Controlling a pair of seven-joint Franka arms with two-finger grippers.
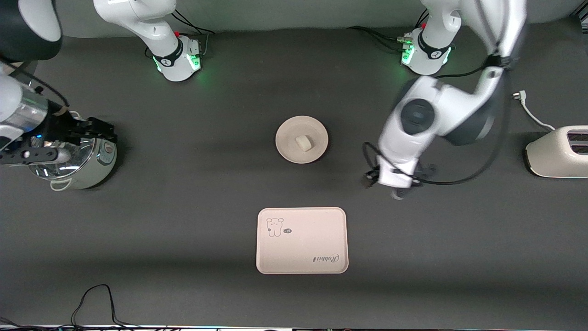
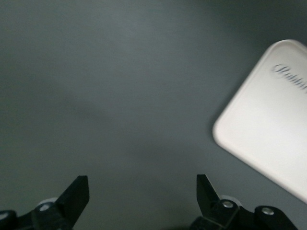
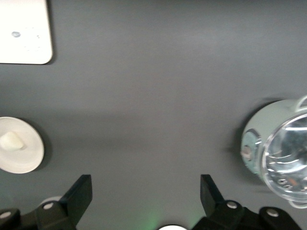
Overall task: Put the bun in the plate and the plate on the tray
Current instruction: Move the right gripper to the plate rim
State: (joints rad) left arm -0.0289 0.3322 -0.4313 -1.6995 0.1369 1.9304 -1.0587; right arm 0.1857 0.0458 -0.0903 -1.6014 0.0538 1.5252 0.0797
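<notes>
The bun (image 1: pixel 303 142) lies in the plate (image 1: pixel 289 151) at table centre. The tray (image 1: pixel 302 240) sits nearer the camera, apart from the plate, bare mat between. The left gripper (image 2: pixel 142 194) hangs released over bare mat beside the plate, seemingly mid-motion. The right gripper (image 3: pixel 146 194) hovers released over the pot (image 1: pixel 80 165).

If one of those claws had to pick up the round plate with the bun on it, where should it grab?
Probably the raised rim of the plate, one finger inside and one outside, coming down from above. The plate lies flat and shallow, and the bun sits near its middle, leaving the rim free.
</notes>
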